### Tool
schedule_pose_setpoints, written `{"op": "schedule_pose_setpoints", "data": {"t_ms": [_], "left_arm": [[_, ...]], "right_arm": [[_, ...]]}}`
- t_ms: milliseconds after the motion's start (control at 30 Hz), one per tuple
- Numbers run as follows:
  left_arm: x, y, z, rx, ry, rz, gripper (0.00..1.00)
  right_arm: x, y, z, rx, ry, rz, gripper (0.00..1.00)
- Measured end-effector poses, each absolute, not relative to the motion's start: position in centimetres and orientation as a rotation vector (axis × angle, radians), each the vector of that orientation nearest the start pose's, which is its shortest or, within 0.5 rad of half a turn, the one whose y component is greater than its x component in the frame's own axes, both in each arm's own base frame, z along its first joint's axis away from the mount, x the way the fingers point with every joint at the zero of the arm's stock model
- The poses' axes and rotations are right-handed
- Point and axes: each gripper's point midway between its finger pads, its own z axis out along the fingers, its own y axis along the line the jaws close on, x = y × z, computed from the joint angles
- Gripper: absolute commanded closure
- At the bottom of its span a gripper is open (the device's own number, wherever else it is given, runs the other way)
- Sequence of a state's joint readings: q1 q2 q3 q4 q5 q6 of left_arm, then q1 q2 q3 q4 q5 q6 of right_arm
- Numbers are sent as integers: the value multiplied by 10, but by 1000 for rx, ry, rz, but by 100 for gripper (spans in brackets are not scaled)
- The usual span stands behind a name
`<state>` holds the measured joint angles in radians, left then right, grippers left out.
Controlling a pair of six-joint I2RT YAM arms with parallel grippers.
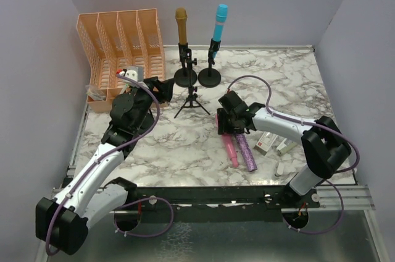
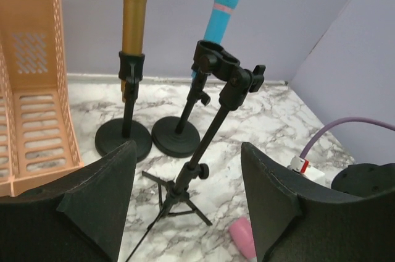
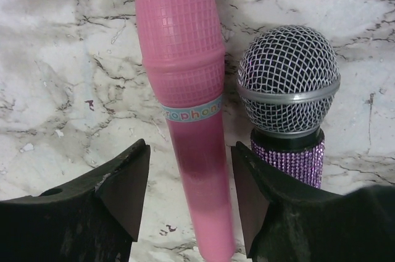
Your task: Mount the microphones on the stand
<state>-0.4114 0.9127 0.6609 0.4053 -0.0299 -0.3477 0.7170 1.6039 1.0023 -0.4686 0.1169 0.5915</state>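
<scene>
A gold microphone (image 1: 181,24) and a cyan microphone (image 1: 219,23) stand upright in clips on two round-base stands at the back. A small black tripod stand (image 1: 191,101) in front of them has an empty clip (image 2: 216,64). My left gripper (image 1: 165,88) is open and empty, just left of the tripod, which shows between its fingers in the left wrist view (image 2: 188,147). The pink microphone (image 3: 191,101) and the glittery purple microphone (image 3: 289,83) lie side by side on the table. My right gripper (image 3: 191,200) is open and straddles the pink microphone's handle.
An orange file organizer (image 1: 120,46) stands at the back left, close to my left arm. Small white-and-red boxes (image 1: 266,143) lie right of the purple microphone (image 1: 247,152). Purple cables loop above both arms. Walls close in the marble table (image 1: 173,144).
</scene>
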Motion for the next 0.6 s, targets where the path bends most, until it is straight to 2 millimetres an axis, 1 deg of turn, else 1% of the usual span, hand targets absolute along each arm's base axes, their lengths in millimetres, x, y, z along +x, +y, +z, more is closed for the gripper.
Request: {"op": "schedule_pose_setpoints", "data": {"t_ms": [133,367,500,600], "left_arm": [[327,-148,312,3,1526,-573,29],[318,-137,300,-9,1597,-518,27],[314,-131,298,-23,1619,-490,25],[313,-127,300,-35,1625,-474,23]], "right_arm": [[265,241,41,-164,2683,265,46],[269,245,29,-201,2706,170,54],[272,246,25,-231,2707,118,61],[272,247,24,-256,2705,95,61]]}}
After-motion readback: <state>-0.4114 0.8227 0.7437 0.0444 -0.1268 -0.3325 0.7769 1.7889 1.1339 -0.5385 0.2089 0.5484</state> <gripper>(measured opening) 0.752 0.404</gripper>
